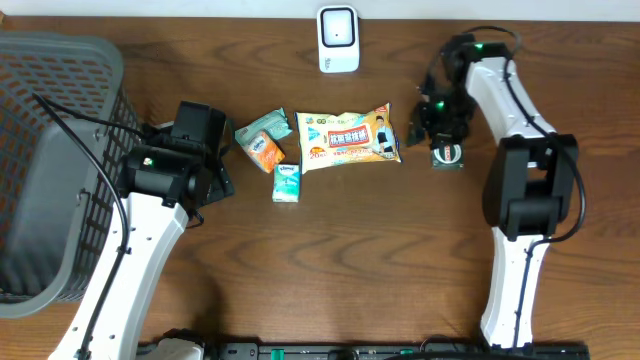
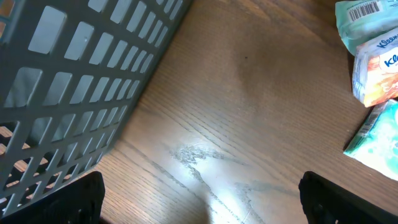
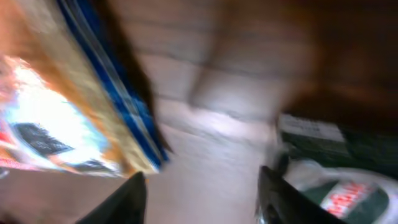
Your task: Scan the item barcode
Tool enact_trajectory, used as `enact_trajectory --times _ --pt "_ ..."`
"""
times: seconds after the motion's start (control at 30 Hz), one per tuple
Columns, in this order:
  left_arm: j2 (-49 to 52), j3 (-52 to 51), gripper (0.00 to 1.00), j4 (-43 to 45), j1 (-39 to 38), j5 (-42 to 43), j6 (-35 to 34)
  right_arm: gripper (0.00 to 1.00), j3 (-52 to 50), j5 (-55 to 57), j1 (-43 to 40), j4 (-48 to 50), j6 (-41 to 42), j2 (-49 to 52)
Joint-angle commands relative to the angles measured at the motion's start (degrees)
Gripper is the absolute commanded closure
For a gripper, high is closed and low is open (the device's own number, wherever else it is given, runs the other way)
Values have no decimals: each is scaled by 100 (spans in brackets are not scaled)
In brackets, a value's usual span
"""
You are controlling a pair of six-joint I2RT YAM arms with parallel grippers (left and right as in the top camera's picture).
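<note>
Jaws are hard to read from overhead: the left gripper (image 1: 222,168) and the right gripper (image 1: 433,128) both show as dark shapes, their gaps hidden. The snack bag (image 1: 347,138) lies flat with its long axis running left to right. The scanner (image 1: 338,40) stands beyond the bag's far edge, well apart from it. The right gripper hangs just off the bag's right end, with a small dark green packet (image 1: 448,155) just beside it on the side away from the bag. Off the bag's left end lie a teal pack (image 1: 262,127), an orange tissue pack (image 1: 266,152) and a green tissue pack (image 1: 287,184). The left gripper sits further left, and the basket (image 1: 60,90) further left again.

On the left wrist view, the left gripper (image 2: 211,204) is spread wide over bare table (image 2: 236,106), holding nothing. The teal pack (image 2: 354,28), with a barcode (image 2: 364,9) printed on it, lies ahead and to one side, next to the orange tissue pack (image 2: 376,74) and the green tissue pack (image 2: 376,140).

The right wrist view is blurred. The right gripper (image 3: 202,199) shows its fingers apart with only table between them, the snack bag (image 3: 56,118) to one side and the dark green packet (image 3: 336,186) by the other finger. Contact there cannot be told.

Which item is meant is not certain. The right arm is the nearer to both the bag and the packet, and it looks to be settling on one of them.
</note>
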Motion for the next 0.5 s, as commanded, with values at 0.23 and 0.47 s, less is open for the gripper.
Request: enact_trajectory --times 0.23,0.47 --pt "-39 20 2 -15 31 -74 -31 48 2 704 -48 -160 107 28" --pt "-39 20 2 -15 31 -74 -31 26 2 -1626 118 448 -341 28"
